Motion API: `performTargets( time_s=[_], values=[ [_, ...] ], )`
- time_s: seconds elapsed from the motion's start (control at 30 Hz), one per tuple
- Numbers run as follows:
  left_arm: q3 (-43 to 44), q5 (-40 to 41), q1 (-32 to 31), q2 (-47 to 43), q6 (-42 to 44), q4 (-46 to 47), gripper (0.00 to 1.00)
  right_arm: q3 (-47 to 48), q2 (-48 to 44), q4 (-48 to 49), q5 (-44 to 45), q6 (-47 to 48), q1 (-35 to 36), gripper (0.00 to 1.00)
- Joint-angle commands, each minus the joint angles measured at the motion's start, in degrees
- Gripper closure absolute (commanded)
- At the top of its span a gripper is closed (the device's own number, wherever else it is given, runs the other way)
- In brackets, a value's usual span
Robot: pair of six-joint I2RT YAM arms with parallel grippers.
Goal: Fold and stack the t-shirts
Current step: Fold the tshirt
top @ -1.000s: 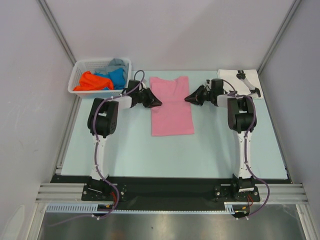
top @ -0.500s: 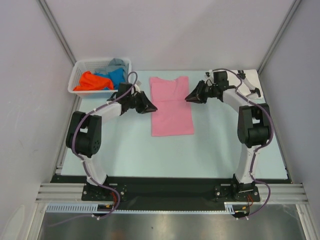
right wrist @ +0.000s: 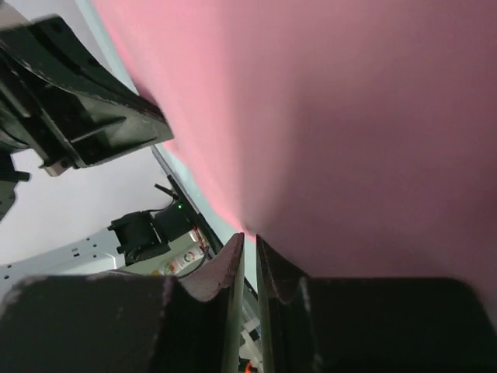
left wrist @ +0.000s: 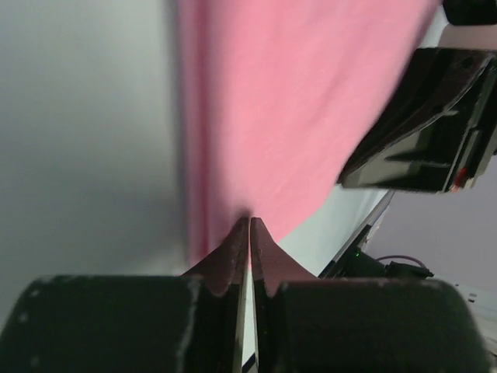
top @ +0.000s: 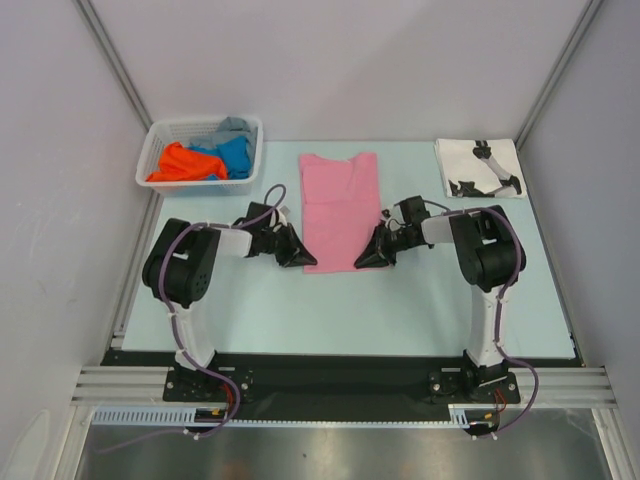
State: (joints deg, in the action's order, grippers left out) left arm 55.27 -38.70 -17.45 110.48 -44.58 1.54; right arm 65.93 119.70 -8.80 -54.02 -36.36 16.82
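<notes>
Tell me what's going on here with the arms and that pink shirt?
Both arms are working on the pink t-shirt lying flat mid-table. The left gripper and right gripper are at its near hem corners, one each side, jaws shut, smoothing the cloth. Other shirts sit in the white basket at far left, and a white printed shirt lies at far right.
</notes>
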Motion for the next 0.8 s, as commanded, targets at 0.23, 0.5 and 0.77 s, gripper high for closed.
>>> performTargets(
  time_s=[0.23,0.5,0.77],
  values=[
    [-11.67,4.85,1.02,-2.46,3.27,1.01,0.94,-13.71,-4.65,1.5,3.3,4.28,-11.01,0.82],
    [-19.75,8.19,1.11,-14.74,3.97,-5.38,0.85,-18.56,-15.08,-9.54,12.33,9.63,-16.38,0.81],
    [-19.85,13.83,1.28,-29.27,3.28,-11.84,0.4,-21.9,-24.17,-8.7,15.53,8.94,-14.63,0.54]
  ],
)
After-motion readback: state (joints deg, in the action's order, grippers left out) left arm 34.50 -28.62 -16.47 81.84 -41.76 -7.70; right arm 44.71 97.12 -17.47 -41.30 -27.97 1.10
